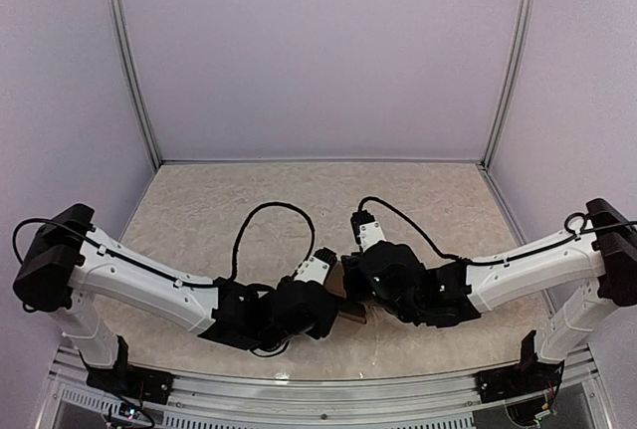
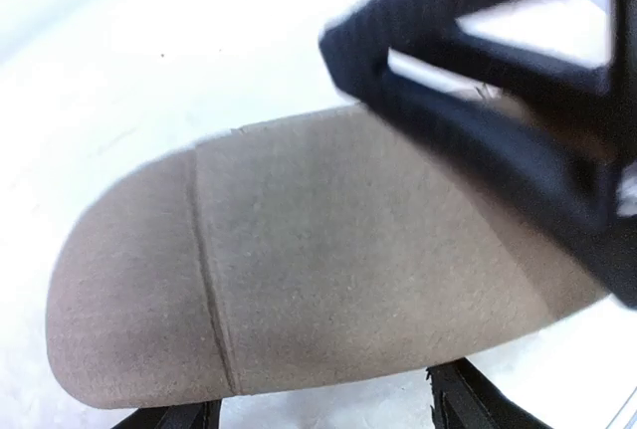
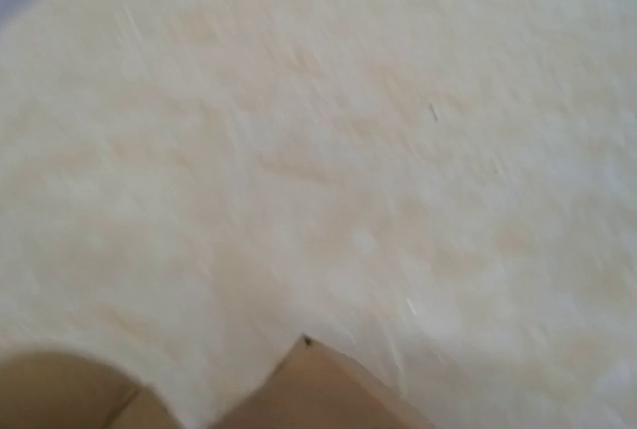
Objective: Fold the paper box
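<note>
The paper box (image 1: 349, 311) is brown cardboard, wedged between the two arms near the table's front middle and mostly hidden by them. In the left wrist view the paper box (image 2: 328, 270) fills the middle as a flat panel with one crease and a rounded flap at the left. My left gripper (image 2: 323, 411) is open, its fingertips (image 2: 478, 401) wide apart just below the panel's edge. A black finger (image 2: 478, 130) of my right gripper (image 1: 350, 286) lies on the panel's upper right. The right wrist view shows only corners of the paper box (image 3: 309, 394) at the bottom, and no fingers.
The beige mottled table (image 1: 299, 200) stretches back to pale walls with metal corner posts (image 1: 149, 140). A black cable (image 1: 269, 212) loops above the left wrist, and another cable (image 1: 408, 218) runs along the right arm.
</note>
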Robot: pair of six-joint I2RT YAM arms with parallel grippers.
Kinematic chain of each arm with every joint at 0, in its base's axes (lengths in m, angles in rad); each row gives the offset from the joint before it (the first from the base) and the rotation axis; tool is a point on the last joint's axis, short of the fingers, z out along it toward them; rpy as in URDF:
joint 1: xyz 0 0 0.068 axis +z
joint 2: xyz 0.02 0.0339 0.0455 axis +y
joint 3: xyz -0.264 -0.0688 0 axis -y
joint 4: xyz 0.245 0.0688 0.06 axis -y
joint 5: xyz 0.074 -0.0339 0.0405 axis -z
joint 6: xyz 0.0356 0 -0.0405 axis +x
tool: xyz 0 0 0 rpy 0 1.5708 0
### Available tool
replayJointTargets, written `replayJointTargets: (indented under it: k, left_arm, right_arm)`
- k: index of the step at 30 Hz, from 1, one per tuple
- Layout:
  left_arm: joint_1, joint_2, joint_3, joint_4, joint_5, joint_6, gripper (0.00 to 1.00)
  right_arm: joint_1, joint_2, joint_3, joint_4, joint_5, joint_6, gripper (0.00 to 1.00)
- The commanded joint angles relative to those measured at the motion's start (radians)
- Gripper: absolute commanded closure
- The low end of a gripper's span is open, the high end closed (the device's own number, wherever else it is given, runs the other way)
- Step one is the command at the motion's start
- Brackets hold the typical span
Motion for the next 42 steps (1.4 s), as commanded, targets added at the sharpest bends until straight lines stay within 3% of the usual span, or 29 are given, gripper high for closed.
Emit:
replayJointTargets:
  k: [1, 10, 17, 22, 28, 36, 42]
  left_arm:
    - [-0.006, -0.071, -0.028, -0.006, 0.067, 0.024, 0.27]
    - [0.001, -0.198, -0.026, -0.07, 0.097, 0.07, 0.23]
    - [0.072, -0.288, -0.052, -0.081, 0.148, 0.069, 0.25]
    - [0.138, -0.302, -0.081, -0.072, 0.212, 0.013, 0.38]
    - [0.181, -0.297, -0.123, -0.11, 0.232, -0.052, 0.63]
    - [0.215, -0.269, -0.183, -0.012, 0.378, -0.104, 0.91]
    - [0.224, -0.245, -0.205, 0.106, 0.496, -0.117, 0.92]
  right_arm:
    - [-0.006, 0.044, -0.05, -0.099, -0.021, 0.033, 0.79]
    - [-0.006, 0.024, -0.047, -0.094, -0.017, 0.025, 0.79]
    - [-0.006, 0.006, -0.046, -0.09, -0.033, 0.013, 0.8]
    - [-0.005, 0.006, -0.055, -0.085, -0.04, 0.021, 0.8]
    - [-0.004, -0.004, -0.052, -0.089, -0.035, 0.019, 0.8]
    - [-0.004, -0.018, -0.054, -0.09, -0.033, 0.019, 0.8]
    - [-0.005, -0.023, -0.054, -0.097, -0.031, 0.021, 0.8]
